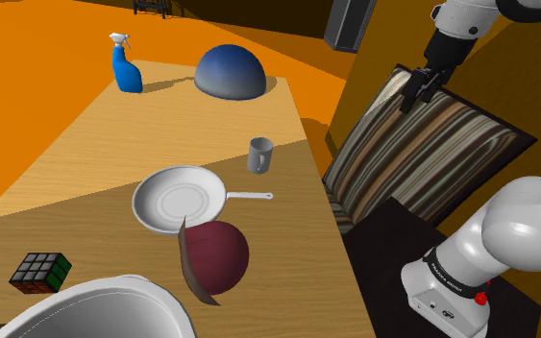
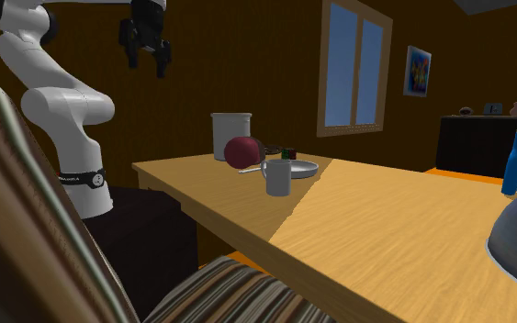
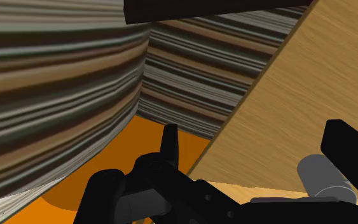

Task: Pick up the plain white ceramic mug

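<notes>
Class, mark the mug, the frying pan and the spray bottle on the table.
grey mug (image 1: 259, 156), shoulder view, on its side wall.
white frying pan (image 1: 176, 201), shoulder view, on its bare inside.
blue spray bottle (image 1: 127, 73), shoulder view, on its body.

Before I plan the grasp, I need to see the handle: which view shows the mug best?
The second exterior view: the mug stands unblocked, side-on, with its handle showing. The shoulder view looks down on it from farther off. In the wrist view a gripper finger partly covers it.
</notes>
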Action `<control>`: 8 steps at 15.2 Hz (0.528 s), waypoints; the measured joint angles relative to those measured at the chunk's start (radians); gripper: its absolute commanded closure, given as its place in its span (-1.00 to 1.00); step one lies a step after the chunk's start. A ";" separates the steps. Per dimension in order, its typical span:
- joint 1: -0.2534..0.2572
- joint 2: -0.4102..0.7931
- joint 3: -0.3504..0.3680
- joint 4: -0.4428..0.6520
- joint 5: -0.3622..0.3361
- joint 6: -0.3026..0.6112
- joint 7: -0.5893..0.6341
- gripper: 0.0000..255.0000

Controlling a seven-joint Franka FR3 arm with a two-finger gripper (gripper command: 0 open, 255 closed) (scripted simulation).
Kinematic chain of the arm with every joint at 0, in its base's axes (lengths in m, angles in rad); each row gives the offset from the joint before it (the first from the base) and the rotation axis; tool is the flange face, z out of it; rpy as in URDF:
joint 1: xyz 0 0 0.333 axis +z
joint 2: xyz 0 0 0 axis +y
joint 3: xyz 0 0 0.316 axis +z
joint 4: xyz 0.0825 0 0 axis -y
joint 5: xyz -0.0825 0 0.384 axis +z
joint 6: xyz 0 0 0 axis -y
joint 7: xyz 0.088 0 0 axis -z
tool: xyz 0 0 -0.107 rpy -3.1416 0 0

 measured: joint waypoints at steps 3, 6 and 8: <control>0.008 0.040 0.002 0.003 0.007 0.034 0.000 -1.00; 0.020 0.132 -0.005 0.008 0.013 0.115 -0.015 -1.00; 0.029 0.206 -0.009 0.022 0.018 0.172 -0.027 -1.00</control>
